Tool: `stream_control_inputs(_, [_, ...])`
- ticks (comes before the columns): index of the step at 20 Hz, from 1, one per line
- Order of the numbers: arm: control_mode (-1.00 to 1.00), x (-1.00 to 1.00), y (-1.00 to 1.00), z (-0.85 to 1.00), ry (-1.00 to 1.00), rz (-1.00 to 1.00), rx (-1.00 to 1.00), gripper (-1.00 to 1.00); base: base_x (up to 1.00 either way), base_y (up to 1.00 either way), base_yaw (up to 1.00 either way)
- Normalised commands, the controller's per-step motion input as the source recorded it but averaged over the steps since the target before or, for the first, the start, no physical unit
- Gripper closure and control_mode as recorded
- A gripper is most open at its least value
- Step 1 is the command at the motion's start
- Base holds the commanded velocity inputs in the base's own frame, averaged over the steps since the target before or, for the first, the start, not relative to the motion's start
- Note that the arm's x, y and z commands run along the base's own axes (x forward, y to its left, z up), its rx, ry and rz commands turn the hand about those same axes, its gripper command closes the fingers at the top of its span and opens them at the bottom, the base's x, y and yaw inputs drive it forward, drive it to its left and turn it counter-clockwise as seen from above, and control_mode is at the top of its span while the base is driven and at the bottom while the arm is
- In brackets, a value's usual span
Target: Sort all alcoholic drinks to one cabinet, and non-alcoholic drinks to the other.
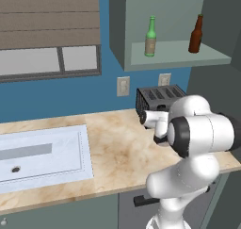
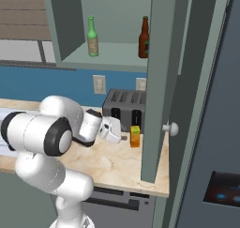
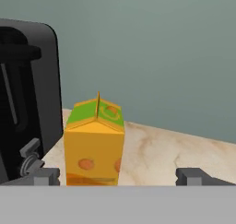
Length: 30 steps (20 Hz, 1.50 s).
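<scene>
Orange carton (image 3: 95, 142) stands upright on the marbled beige counter (image 1: 117, 152), just beside the black toaster (image 2: 124, 109) on its front right corner and close to the open grey-green cabinet door (image 2: 159, 81). Carton is boxy with a gabled green top and orange dots on its faces. Gripper (image 3: 117, 176) is level with it, jaws spread wide, holding nothing; hand view shows the two dark fingertips (image 3: 45, 176) flanking the carton's base line with clear gaps on both sides, no contact. Carton sits left of centre between the tips. White wrist points at the carton from the toaster side in the right base view. Up on the open cabinet shelf (image 1: 181, 56): green glass bottle (image 1: 150, 36) with beige label to the left, dark brown glass bottle (image 1: 196, 34) to the right, both slim, upright, well apart. Toaster is matte black with slotted top and a small lever knob on its side. White sink basin (image 1: 42, 152) is set into the counter far left.
</scene>
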Motion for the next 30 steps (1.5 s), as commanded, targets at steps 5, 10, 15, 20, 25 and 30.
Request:
stream_control_inputs(5, [-1.00,0.19,0.00,-0.06,-0.04,0.02,0.00,-1.00,0.00,0.00,0.00])
stream_control_inputs(10, [-1.00,0.18,-0.05,-0.06,-0.04,0.02,0.00,-1.00,0.00,0.00,0.00])
stream_control_inputs(15, [-1.00,0.05,-0.16,-0.09,-0.03,0.01,0.00,-1.00,0.00,0.00,0.00])
stream_control_inputs(20, [-1.00,0.00,-0.22,-0.09,-0.02,0.00,0.00,-1.00,0.00,0.00,0.00])
stream_control_inputs(25, [-1.00,0.00,-0.19,-0.08,-0.02,0.00,0.00,-1.00,0.00,0.00,0.00])
stream_control_inputs(30, [-1.00,0.02,-0.15,-0.09,-0.02,0.00,0.00,-1.00,0.00,0.00,0.00])
